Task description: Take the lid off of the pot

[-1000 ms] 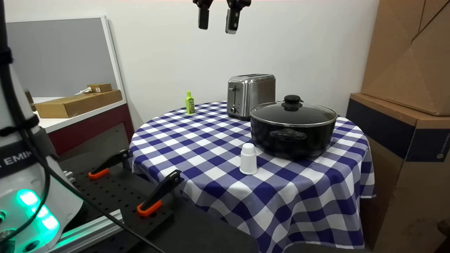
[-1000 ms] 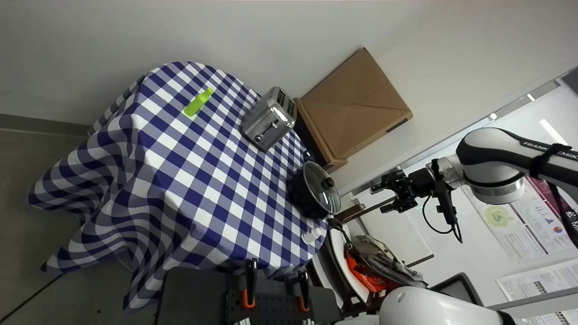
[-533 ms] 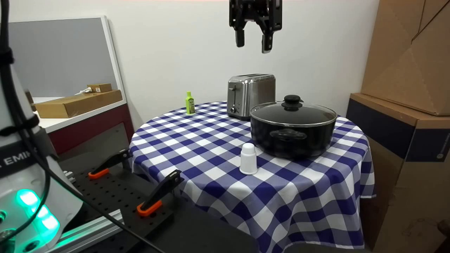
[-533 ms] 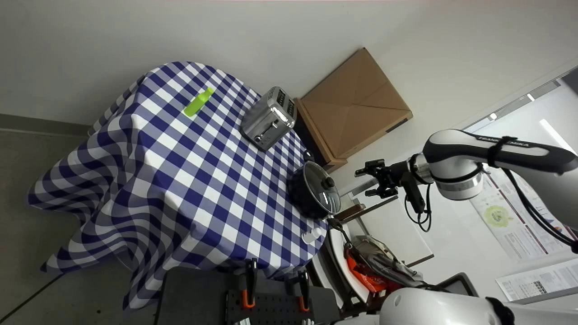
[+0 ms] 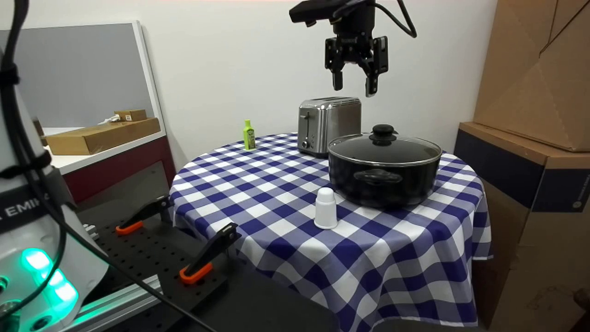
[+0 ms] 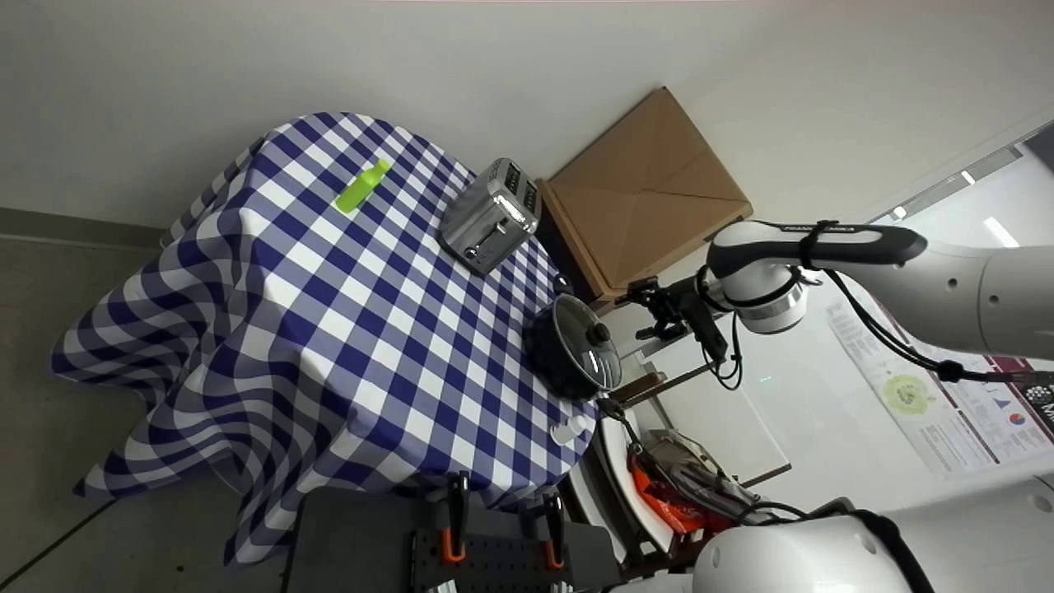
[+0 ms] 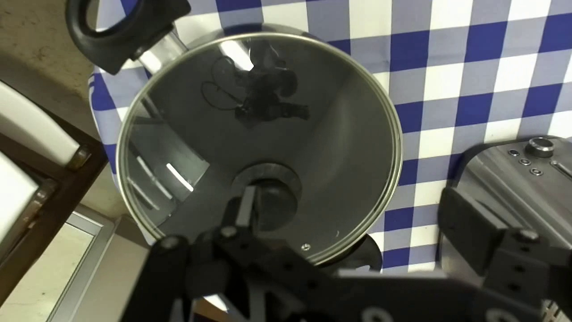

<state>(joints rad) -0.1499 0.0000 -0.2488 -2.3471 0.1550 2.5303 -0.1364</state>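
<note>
The black pot (image 5: 387, 186) stands on the checked table, and its body also shows in an exterior view (image 6: 545, 356). The see-through glass lid (image 5: 408, 150) with its black knob (image 5: 383, 133) sits flat on the pot. In the wrist view the lid (image 7: 330, 134) fills the middle, with the knob (image 7: 279, 205) partly behind one finger. My gripper (image 5: 354, 87) is open and empty, pointing down, above and a little toward the toaster side of the knob. It also shows in an exterior view (image 6: 634, 314). In the wrist view its fingers (image 7: 355, 214) are wide apart, one over the knob, one over the toaster.
A steel toaster (image 5: 329, 124) stands close behind the pot. A white cup-like piece (image 5: 326, 210) stands in front of the pot. A green bottle (image 5: 249, 136) is farther off. Cardboard boxes (image 5: 530, 78) rise beside the table. Two orange-and-black clamps (image 5: 209, 253) hold the base edge.
My gripper has come down and moved across toward the pot, staying open. The pot, lid and other table objects have not moved.
</note>
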